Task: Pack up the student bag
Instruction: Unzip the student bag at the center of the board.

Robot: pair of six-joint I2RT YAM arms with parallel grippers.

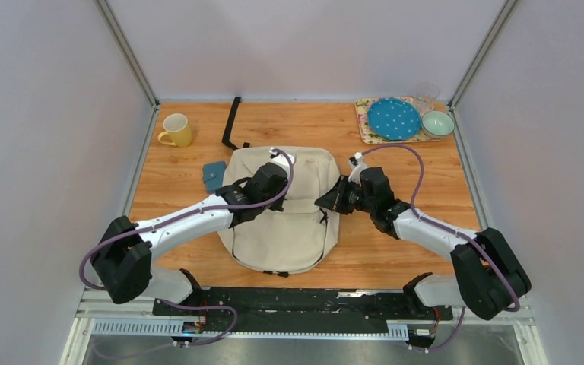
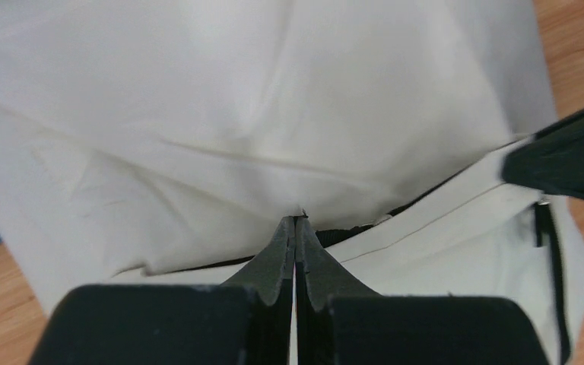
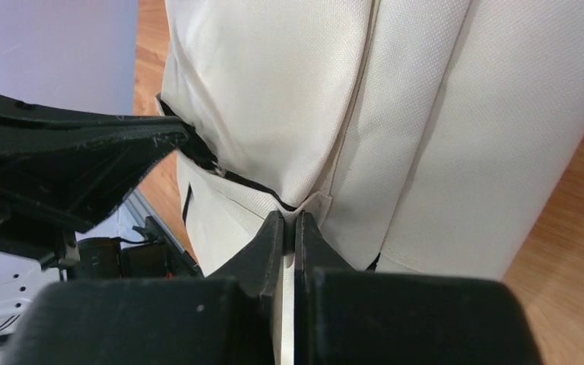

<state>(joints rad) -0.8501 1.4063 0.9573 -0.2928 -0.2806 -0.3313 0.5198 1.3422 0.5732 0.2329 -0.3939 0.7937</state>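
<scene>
Cream fabric of the student bag [image 1: 289, 236] lies flat on the tabletop [image 1: 372, 255] in the top view, my left pincer [image 1: 276, 181] on its upper middle and my right pincer [image 1: 325, 201] at its right edge; uneven pulls could drag the whole bag. From the left wrist, that pincer is pressed together on the black zipper pull [image 2: 350, 230], which I judge could slip free. From the right wrist, the other is likewise clamped on a small seam fold, equally shallow.

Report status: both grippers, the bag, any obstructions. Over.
Left gripper shut on student bag zipper pull. Right gripper shut on its side seam. Teal pouch lies beside the bag, not blocking either arm.
</scene>
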